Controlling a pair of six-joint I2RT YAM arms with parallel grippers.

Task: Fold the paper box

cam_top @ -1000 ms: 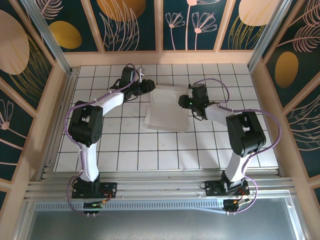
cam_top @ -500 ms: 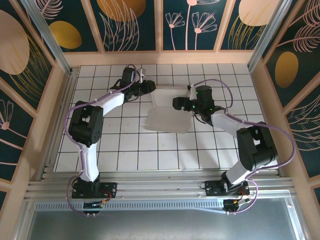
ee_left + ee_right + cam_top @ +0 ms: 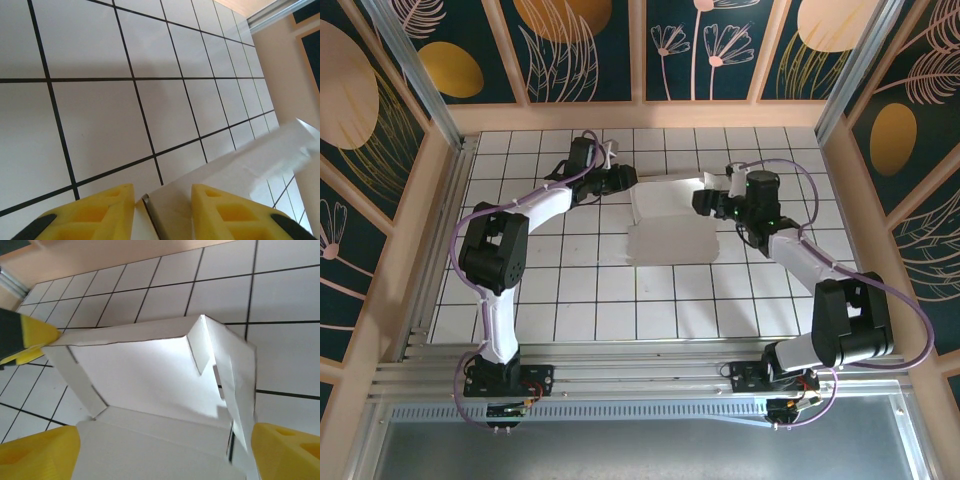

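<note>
Paper box, seen from above: far left corner covered by the left gripper, right side partly covered by the right gripper. Contact at either spot is too small to judge. Left wrist view: box runs off the bottom and right edges, its far end blurred; whether the fingers pinch its wall cannot be told. Right wrist view: box's near side cut off at the bottom edge.

The paper box blocks the middle of the tiled table, with the left gripper and right gripper crowding its 2 far corners, while the near tiles and both side strips lie open up to the wooden walls.
</note>
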